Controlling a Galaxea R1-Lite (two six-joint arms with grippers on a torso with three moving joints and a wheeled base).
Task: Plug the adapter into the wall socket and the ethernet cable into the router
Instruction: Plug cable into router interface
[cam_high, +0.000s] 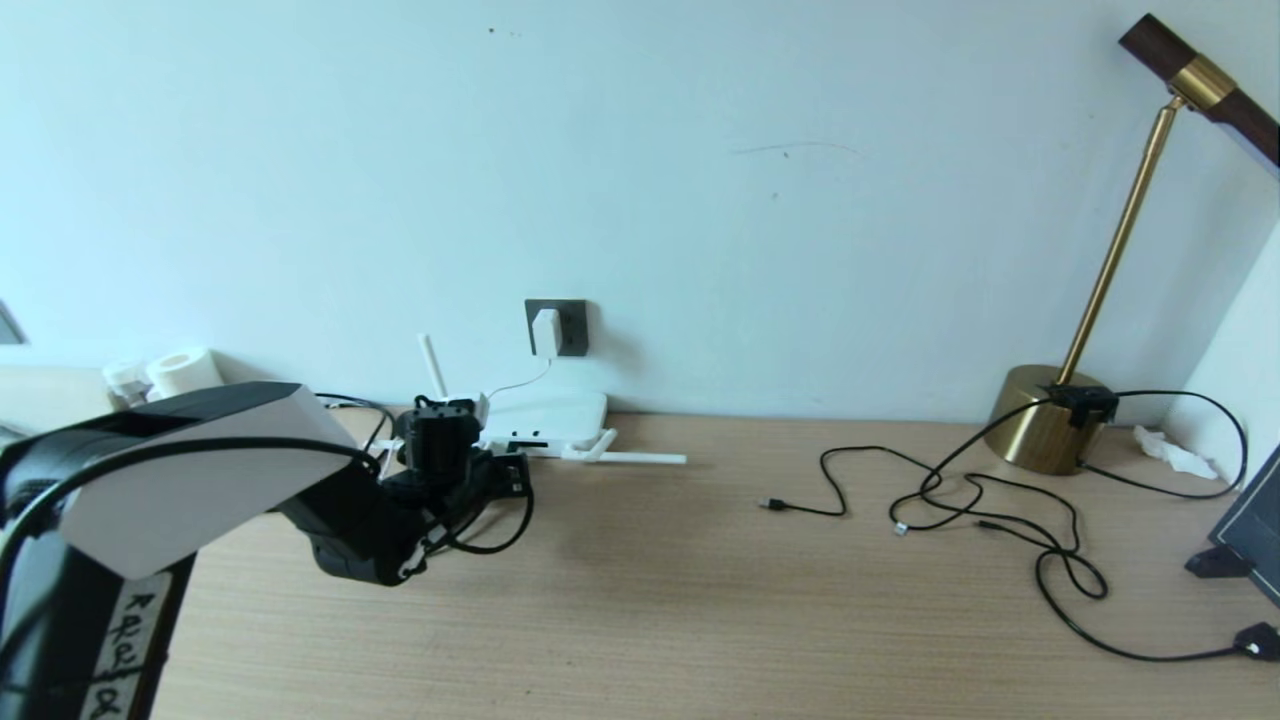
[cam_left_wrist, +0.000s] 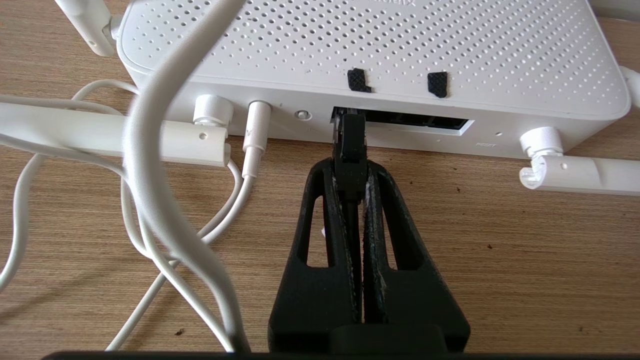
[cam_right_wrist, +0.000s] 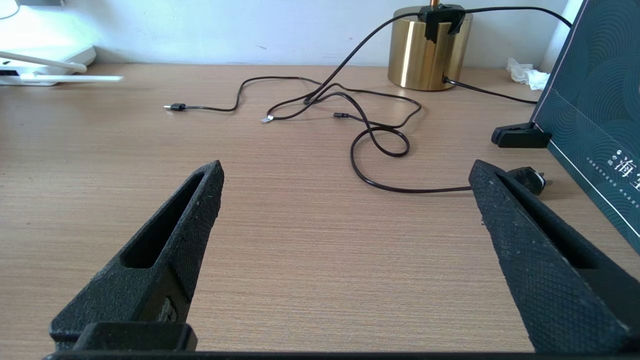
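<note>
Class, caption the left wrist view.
Left gripper holds the ethernet cable plug at the router port.

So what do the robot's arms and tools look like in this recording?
The left arm has a white shell over black joints, a black cable looped along it and a label with handwritten marks. Both the left tool and the right tool have matte black, textured, tapering fingers with slotted cutouts.
</note>
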